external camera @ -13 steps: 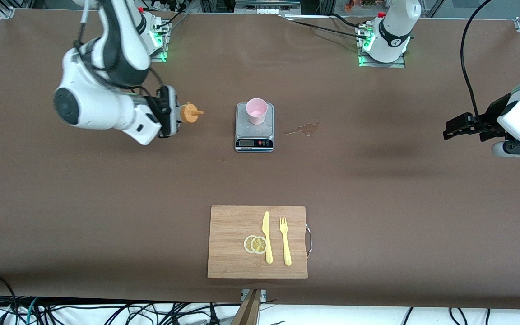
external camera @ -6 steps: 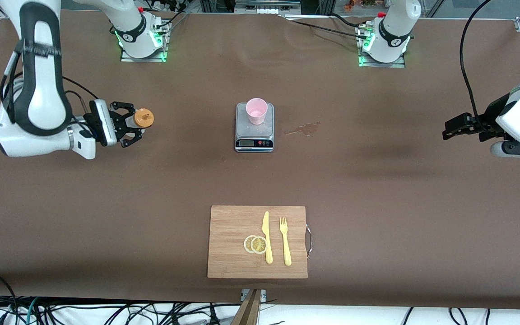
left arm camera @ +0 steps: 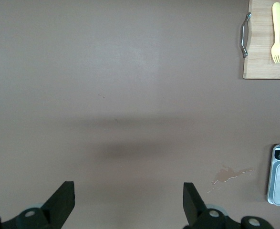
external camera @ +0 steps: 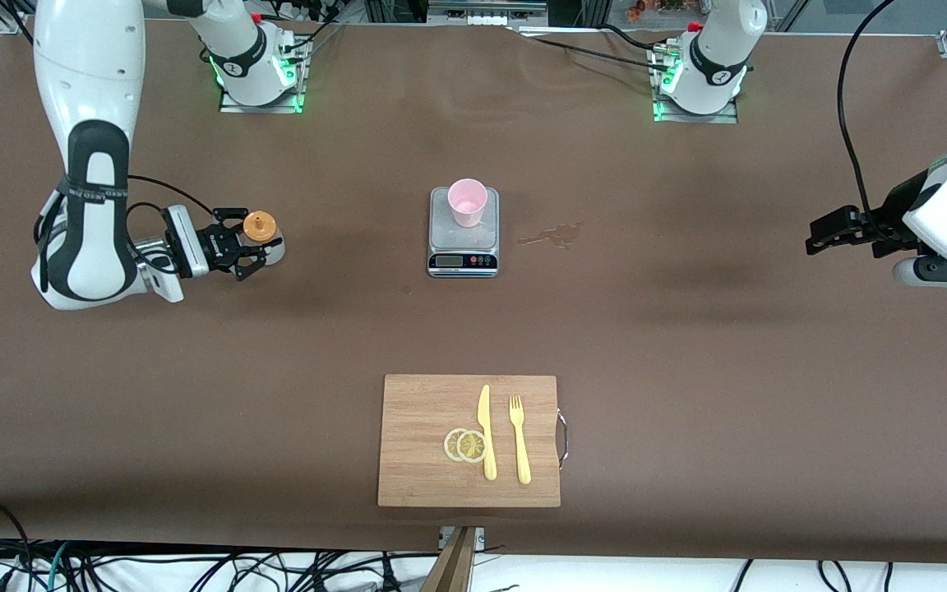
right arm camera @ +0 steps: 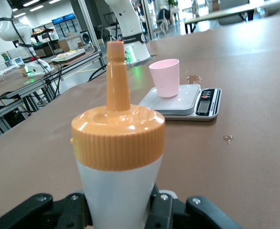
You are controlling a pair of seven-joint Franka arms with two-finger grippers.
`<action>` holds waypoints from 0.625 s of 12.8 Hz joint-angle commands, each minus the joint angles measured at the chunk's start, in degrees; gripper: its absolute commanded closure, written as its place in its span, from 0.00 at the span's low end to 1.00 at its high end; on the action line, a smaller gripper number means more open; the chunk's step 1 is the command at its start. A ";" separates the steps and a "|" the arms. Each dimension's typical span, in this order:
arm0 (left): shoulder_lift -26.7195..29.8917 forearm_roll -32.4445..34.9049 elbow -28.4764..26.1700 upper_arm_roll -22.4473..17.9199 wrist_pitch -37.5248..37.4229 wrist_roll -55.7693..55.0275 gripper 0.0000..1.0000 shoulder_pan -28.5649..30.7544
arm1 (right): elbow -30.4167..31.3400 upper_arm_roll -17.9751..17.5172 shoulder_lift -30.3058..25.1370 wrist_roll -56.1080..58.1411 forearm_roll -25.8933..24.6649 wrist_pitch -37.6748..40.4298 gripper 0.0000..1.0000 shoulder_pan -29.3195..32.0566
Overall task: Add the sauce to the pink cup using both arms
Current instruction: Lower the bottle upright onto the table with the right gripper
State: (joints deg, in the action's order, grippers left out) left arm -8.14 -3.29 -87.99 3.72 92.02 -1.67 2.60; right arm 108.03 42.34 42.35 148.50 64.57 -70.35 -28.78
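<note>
The sauce bottle (external camera: 261,229), whitish with an orange nozzle cap, is held upright above the table toward the right arm's end. My right gripper (external camera: 248,244) is shut on its body; the bottle fills the right wrist view (right arm camera: 117,162). The pink cup (external camera: 468,201) stands upright on a silver kitchen scale (external camera: 463,247) at mid-table, and shows in the right wrist view (right arm camera: 165,77) past the nozzle. My left gripper (external camera: 820,239) is open and empty above the table at the left arm's end; in its wrist view (left arm camera: 128,205) nothing lies between the fingertips.
A brownish spill stain (external camera: 556,236) lies beside the scale toward the left arm's end. A wooden cutting board (external camera: 424,444) with a yellow knife (external camera: 486,432), a fork (external camera: 519,440) and lemon slices (external camera: 465,445) lies nearer the camera.
The right arm has carried the bottle away from the scale toward its own end of the table, turned it from tilted to upright and lowered it. The left arm has not moved.
</note>
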 commanded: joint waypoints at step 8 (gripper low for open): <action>-0.73 0.39 1.77 -0.03 -0.97 0.97 0.00 -0.31 | -5.46 -14.21 3.62 8.12 -4.44 5.40 0.00 17.79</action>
State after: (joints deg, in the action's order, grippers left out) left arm -8.15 -3.29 -87.98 3.78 92.02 -1.67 2.49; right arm 104.19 28.62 46.48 155.60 62.51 -66.40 -11.88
